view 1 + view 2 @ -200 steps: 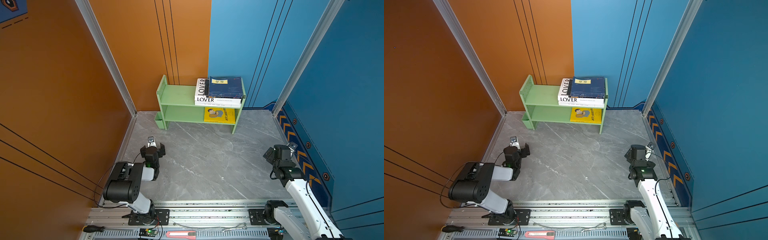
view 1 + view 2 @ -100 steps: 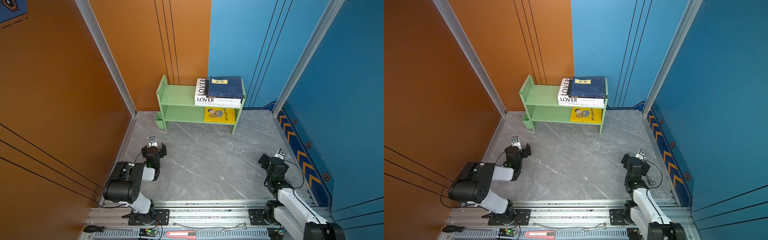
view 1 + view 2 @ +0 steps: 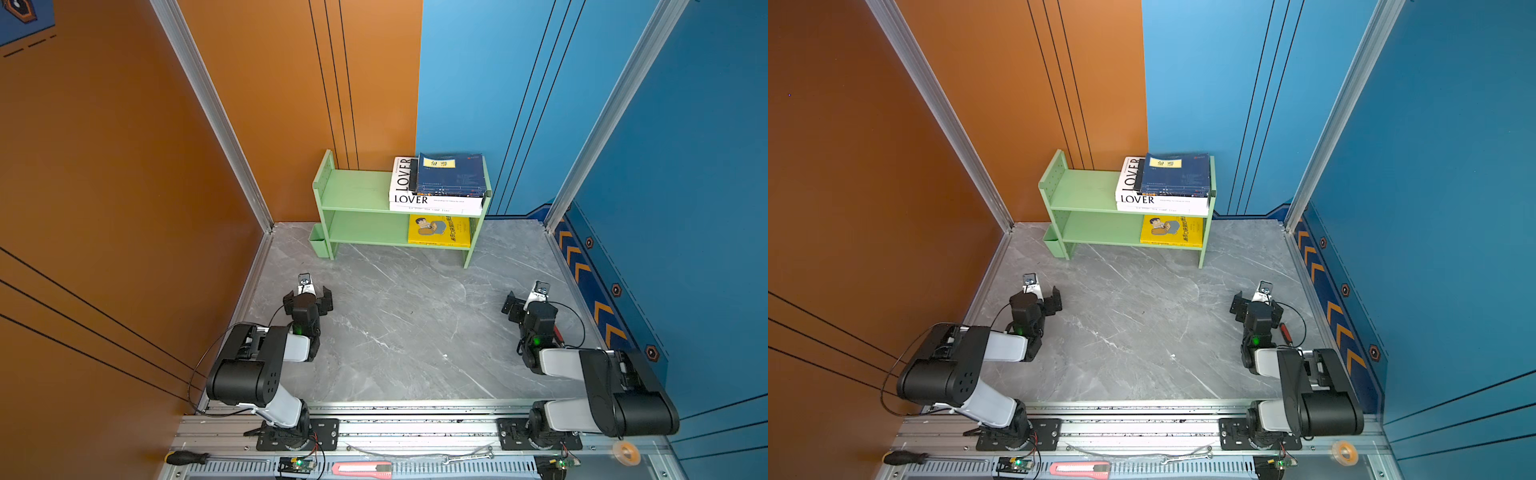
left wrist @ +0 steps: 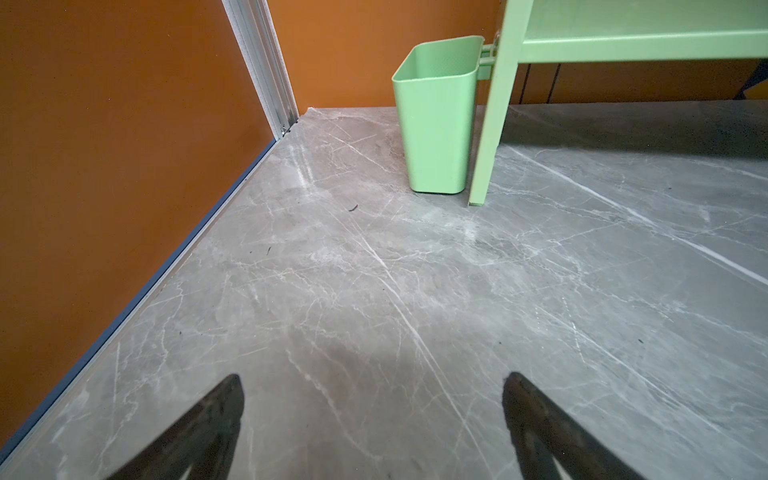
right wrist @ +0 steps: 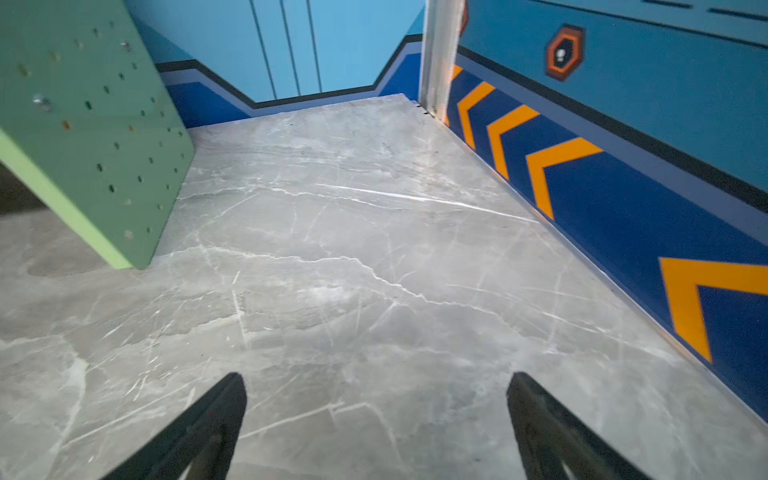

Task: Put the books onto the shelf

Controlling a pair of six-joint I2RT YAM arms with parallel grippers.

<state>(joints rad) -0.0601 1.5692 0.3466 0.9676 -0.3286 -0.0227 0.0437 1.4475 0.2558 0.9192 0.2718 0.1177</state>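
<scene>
The pale green shelf (image 3: 357, 191) (image 3: 1084, 193) stands against the back wall. On the right of its top tier lies the white "LOVER" book (image 3: 432, 201) (image 3: 1158, 201), with a navy yellow-labelled book (image 3: 451, 176) (image 3: 1177, 176) stacked on it. A yellow cartoon-cover book (image 3: 438, 230) (image 3: 1171, 230) lies on the lower tier. My left gripper (image 3: 308, 297) (image 3: 1038, 301) (image 4: 374, 378) hangs open and empty low over the floor at the front left. My right gripper (image 3: 532, 305) (image 3: 1257, 305) (image 5: 377, 376) is open and empty at the front right. Both are well short of the shelf.
The shelf's green cup (image 4: 436, 116) (image 3: 318, 245) hangs beside its left leg (image 4: 494, 104); the hole-dotted side panel (image 5: 95, 124) shows in the right wrist view. A screwdriver (image 3: 183, 457), red knife (image 3: 361, 468), wrench (image 3: 465, 457) and tape roll (image 3: 626, 452) lie on the front rail. Walls close in on both sides.
My right arm has folded back and down, and its gripper now sits nearer the middle, still open. The left gripper has hardly moved. The books have not shifted.
</scene>
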